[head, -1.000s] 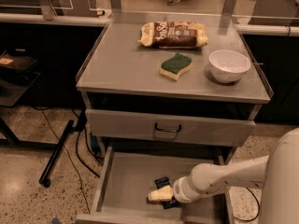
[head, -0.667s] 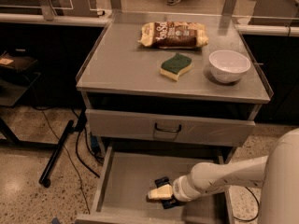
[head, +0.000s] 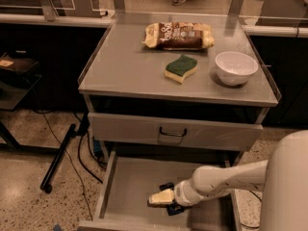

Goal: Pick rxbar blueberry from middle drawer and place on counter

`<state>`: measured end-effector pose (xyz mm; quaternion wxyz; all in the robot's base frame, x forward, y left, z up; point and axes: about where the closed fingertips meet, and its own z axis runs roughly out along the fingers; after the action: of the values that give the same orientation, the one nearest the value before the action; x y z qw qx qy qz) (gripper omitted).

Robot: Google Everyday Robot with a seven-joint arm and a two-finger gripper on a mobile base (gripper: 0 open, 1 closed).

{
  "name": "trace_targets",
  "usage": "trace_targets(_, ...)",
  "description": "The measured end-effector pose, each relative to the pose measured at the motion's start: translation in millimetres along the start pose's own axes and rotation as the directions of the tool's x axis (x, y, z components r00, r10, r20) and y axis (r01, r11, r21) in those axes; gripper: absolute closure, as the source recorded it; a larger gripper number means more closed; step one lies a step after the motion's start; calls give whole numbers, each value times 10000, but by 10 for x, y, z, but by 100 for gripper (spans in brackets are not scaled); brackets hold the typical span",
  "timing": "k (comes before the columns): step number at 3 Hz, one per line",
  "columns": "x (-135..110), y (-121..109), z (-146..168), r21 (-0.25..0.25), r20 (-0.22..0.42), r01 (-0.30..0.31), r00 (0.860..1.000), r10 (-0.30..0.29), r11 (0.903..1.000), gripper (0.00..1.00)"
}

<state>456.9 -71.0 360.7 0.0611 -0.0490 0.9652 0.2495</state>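
The middle drawer (head: 129,189) stands pulled open at the near bottom of the scene, below a closed drawer front (head: 130,129) with a dark bar handle (head: 172,133). The robot's pale arm (head: 224,178) reaches in from the right, over the drawer's right side. The claw (head: 157,198) is low over the drawer floor, near its middle and pointing left.

The rxbar blueberry (head: 167,186) lies inside the drawer right at the claw. Only dark bits of its wrapper show, on the far and near sides of the claw. Whether the claw is clenched on the bar or released cannot be told, but the bar is not lifted off the floor.

Above, the grey worktop (head: 122,64) carries three things. A brown-and-cream snack bag (head: 179,35) lies at the far edge. A sponge (head: 181,68) with a green top and yellow underside lies near the centre. A white bowl (head: 236,67) stands upright to the right of the sponge, apart from it. The left third of the worktop is bare metal.
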Motion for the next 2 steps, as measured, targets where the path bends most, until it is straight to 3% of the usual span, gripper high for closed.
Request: trace_targets(2,20,42,9,-65,-175,-19,9998,18,10000,0)
